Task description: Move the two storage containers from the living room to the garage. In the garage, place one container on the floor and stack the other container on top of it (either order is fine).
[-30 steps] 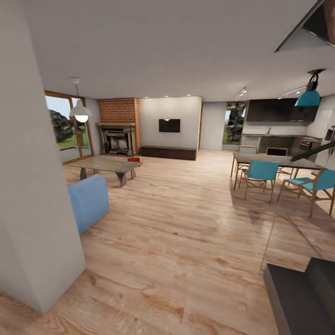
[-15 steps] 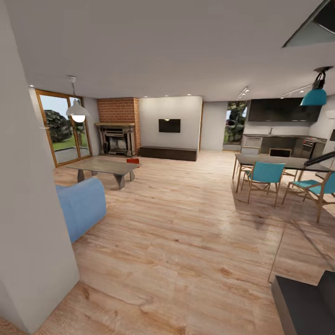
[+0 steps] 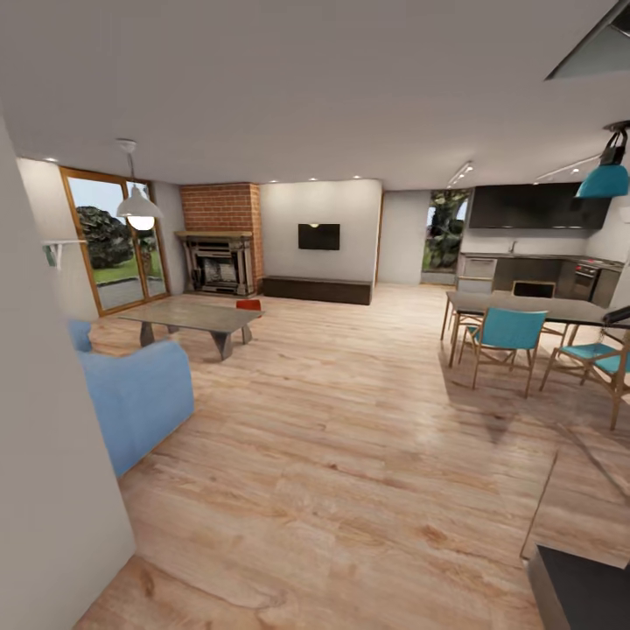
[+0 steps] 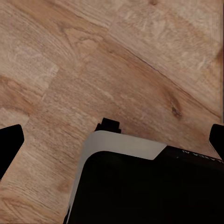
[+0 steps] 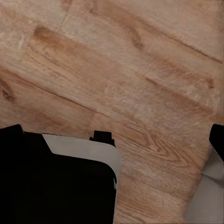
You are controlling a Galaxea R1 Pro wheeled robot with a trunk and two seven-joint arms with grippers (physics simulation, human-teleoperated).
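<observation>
While the robot stands on the wood-plank floor (image 3: 350, 455) facing the living room, both tools (image 4: 112, 140) (image 5: 112, 133) hang released and empty. One orange-red container (image 3: 249, 304) sits at 11 o'clock beside the low worktop (image 3: 188, 315). No container is collected yet; transport and stacking remain.

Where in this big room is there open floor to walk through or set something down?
The widest bare stretch of wood floor runs up the middle, between the blue sofa and low coffee table on one side and the dining table with teal chairs on the other. Around those chairs it is crowded.
</observation>
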